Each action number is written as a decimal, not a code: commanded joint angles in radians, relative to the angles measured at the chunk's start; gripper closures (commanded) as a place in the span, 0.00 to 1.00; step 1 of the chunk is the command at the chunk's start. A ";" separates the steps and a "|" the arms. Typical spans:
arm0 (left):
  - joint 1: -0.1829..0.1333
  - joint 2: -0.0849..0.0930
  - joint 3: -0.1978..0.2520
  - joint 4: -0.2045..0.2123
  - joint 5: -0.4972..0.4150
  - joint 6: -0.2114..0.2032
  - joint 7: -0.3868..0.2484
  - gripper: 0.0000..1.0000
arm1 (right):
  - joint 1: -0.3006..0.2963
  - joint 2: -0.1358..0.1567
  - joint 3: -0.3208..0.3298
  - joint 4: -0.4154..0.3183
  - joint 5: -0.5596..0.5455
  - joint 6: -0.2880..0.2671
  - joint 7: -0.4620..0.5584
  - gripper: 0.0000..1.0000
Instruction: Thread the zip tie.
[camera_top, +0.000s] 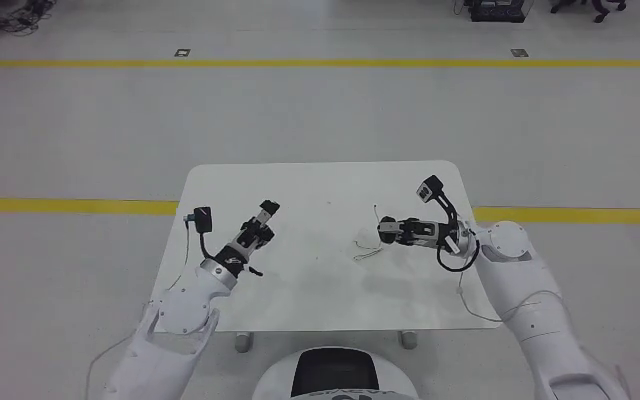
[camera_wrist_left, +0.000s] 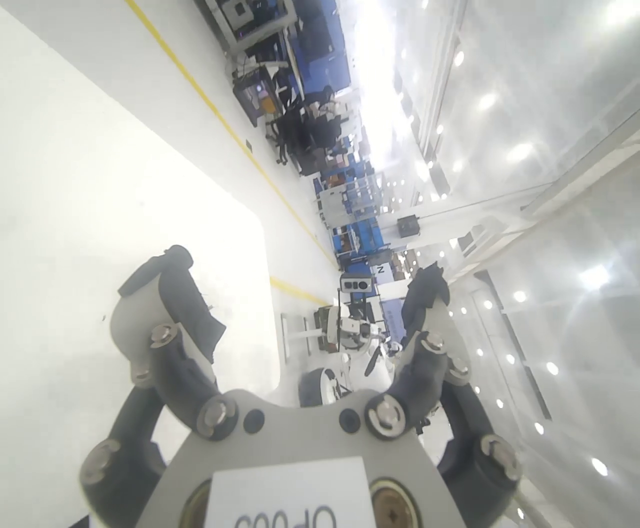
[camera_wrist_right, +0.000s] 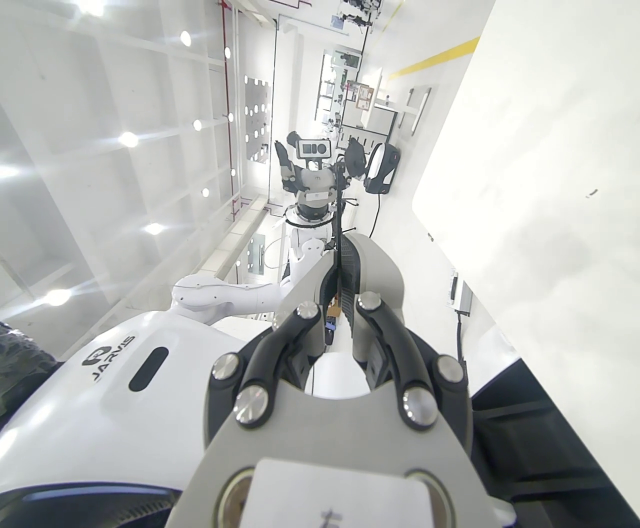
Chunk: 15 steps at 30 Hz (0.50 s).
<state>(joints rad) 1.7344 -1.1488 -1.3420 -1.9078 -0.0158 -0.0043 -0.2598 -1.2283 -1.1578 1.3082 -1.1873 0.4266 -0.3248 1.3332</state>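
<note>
Zip tie: pinched in right jaws over bench, left jaws spread, empty; threading apparently not begun; next likely needs left grasp of free end.

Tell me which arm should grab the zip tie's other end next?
Probably left: the left gripper is open and empty, while the right gripper is shut on the zip tie.

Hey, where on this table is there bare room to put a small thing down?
Bare: the far strip of the table beyond both end effectors, and the near middle along the front edge. The gap between the open left end effector and the right end effector is bare too, but narrow. Crowded: by the right one, shut on the zip tie.
</note>
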 joint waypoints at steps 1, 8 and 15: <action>-0.016 -0.003 0.033 -0.004 0.001 0.030 -0.009 0.00 | 0.003 -0.001 -0.012 0.007 0.007 -0.006 0.002 1.00; -0.056 -0.011 0.074 0.001 -0.031 0.071 0.015 0.00 | 0.026 -0.006 -0.039 0.022 0.018 -0.015 0.033 1.00; -0.059 -0.010 0.068 0.002 -0.022 0.054 0.022 0.00 | 0.030 -0.006 -0.035 0.011 0.000 -0.015 0.042 1.00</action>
<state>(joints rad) 1.6751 -1.1589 -1.2745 -1.9057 -0.0371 0.0495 -0.2374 -1.1987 -1.1636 1.2737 -1.1763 0.4267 -0.3400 1.3754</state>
